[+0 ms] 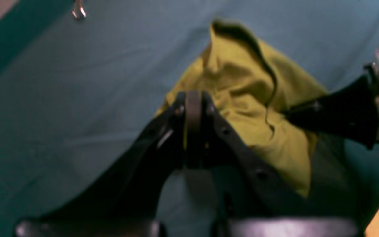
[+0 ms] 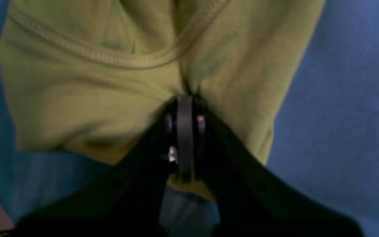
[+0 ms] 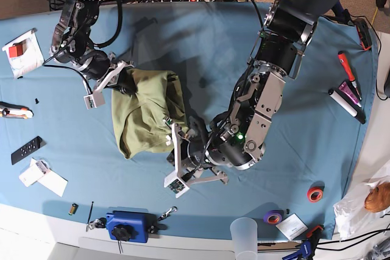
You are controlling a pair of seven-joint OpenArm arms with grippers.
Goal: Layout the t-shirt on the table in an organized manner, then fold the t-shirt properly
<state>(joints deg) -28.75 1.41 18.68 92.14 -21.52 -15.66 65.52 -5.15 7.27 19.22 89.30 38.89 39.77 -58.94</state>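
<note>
Lab: tools [image 3: 345, 67], tape rolls [image 3: 315, 194].

Black-and-silver arms are trailing black cables; a green light is glowing on the left arm [image 3: 242, 135], each matte-black pincer showing small screws

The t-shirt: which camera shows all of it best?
The base view: the whole t-shirt lies bunched on the table. The left wrist view shows a blurry crumpled part; the right wrist view shows only cloth and a seam close up.

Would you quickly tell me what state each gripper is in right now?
Left gripper: closed, empty.
Right gripper: closed, clamped on a fold of the t-shirt just below its stitched hem.
</note>
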